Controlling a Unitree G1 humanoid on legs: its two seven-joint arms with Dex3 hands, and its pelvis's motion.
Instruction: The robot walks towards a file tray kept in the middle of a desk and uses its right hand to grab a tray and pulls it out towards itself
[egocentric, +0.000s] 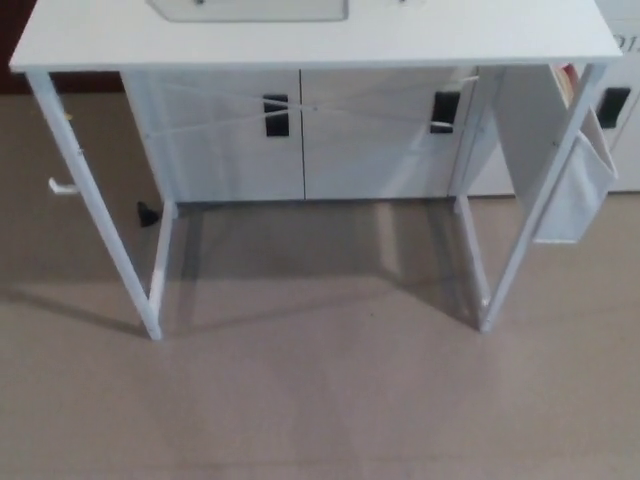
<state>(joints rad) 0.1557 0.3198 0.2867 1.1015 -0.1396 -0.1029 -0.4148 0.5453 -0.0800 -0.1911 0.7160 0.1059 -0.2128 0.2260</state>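
A white desk (400, 40) with thin white legs stands ahead of me, its top filling the upper part of the head view. At the top edge, on the desk's middle, only the dark feet of a file tray and its pale grey shadow show; the rest is cut off by the frame. Neither of my hands is in view.
White cabinets with black handles (275, 115) stand behind the desk. A white fabric pouch (570, 190) hangs from the desk's right side, and a white hook (60, 186) sticks out from the left leg. A small black object (148, 213) lies on the beige floor near the back-left leg.
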